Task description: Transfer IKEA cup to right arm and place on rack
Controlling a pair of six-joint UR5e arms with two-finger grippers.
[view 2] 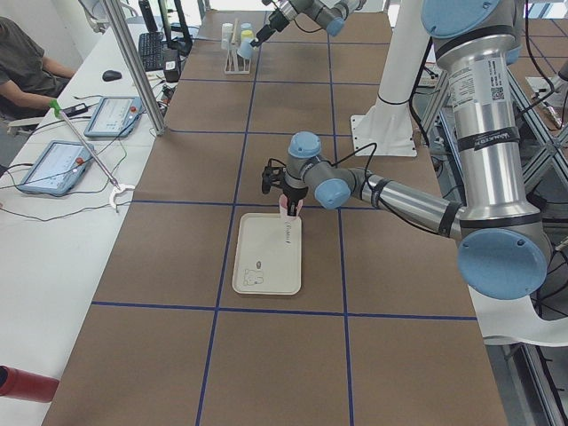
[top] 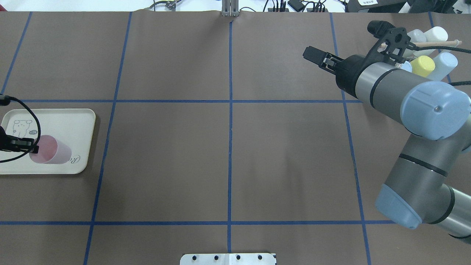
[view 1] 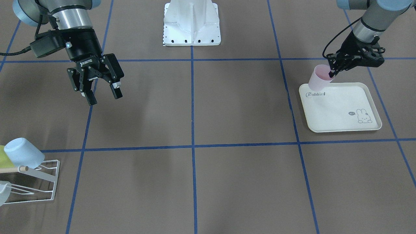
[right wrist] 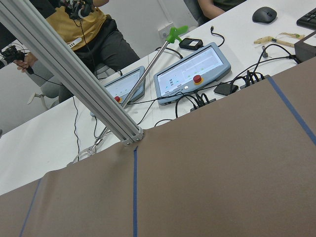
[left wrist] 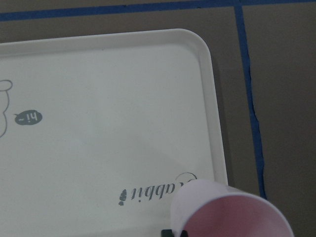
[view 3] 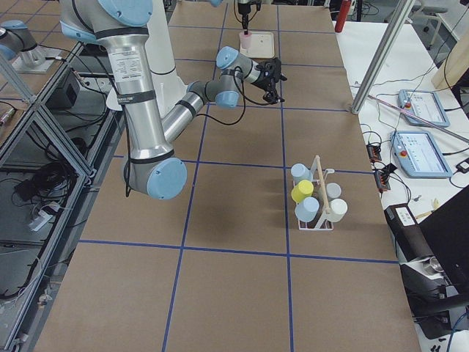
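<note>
The IKEA cup (view 1: 319, 79) is pale pink and tilted over the back corner of the cream rabbit-print tray (view 1: 341, 109). My left gripper (view 1: 332, 72) is shut on its rim, one finger inside the cup. From overhead, the cup (top: 53, 150) lies over the tray (top: 55, 117) with the left gripper (top: 25, 145) at the view's left edge. The left wrist view shows the cup's mouth (left wrist: 232, 217) low in frame. My right gripper (view 1: 103, 93) hangs open and empty above the table, far from the cup. The white wire rack (view 1: 39, 183) stands at the right end.
The rack (top: 438, 43) holds light-blue, yellow and white cups (top: 423, 65) around a wooden dowel. The robot's white base (view 1: 191, 24) sits at the table's middle back. People sit at a side desk (right wrist: 197, 69) with control tablets beyond the table edge.
</note>
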